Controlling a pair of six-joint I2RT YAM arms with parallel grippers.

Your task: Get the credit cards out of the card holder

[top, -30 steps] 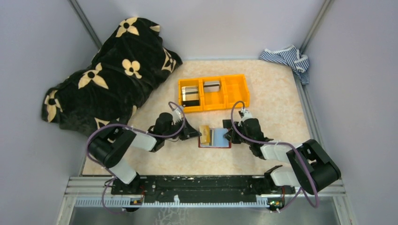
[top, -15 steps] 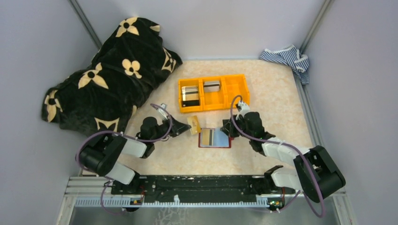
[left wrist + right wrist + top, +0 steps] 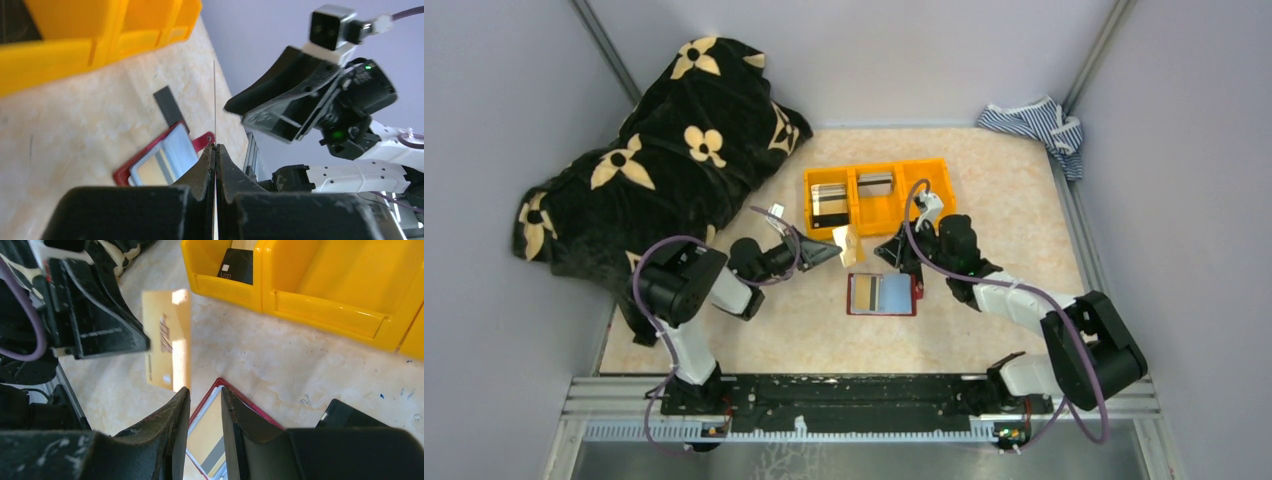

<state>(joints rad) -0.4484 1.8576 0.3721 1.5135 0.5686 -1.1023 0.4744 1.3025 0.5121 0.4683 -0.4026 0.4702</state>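
Top external, near to far: finds the wallet point(image 3: 881, 294) lying open and flat about mid-desk, pale blue pockets up, nearer the front edge than the bin. Puts both grippers just beyond it, tips turned toward each other. Catches the left gripper point(image 3: 836, 250) pinching a beige card point(image 3: 850, 243) by one end, lifted off the desk, beyond the wallet's left part. Sets the right gripper point(image 3: 886, 251) just right of that card, apart from it. Reaches next the orange bin point(image 3: 882, 229), with more cards point(image 3: 829, 205) in its left and middle compartments. Ends at a flowered blanket point(image 3: 654, 150) over the back left corner and a striped cloth point(image 3: 1036, 125) in the back right one.

Left wrist: adds the left jaws pressed together on the beige card, seen edge-on as a thin upright line. Shows the wallet past the tips, and a dark card point(image 3: 169, 106) flat on the desk just beside its far edge.

Right wrist: alone gives the right jaws standing slightly apart with nothing between them, above the wallet's corner. Gives too the beige card's printed face, just beyond the fingertips and clear of them.
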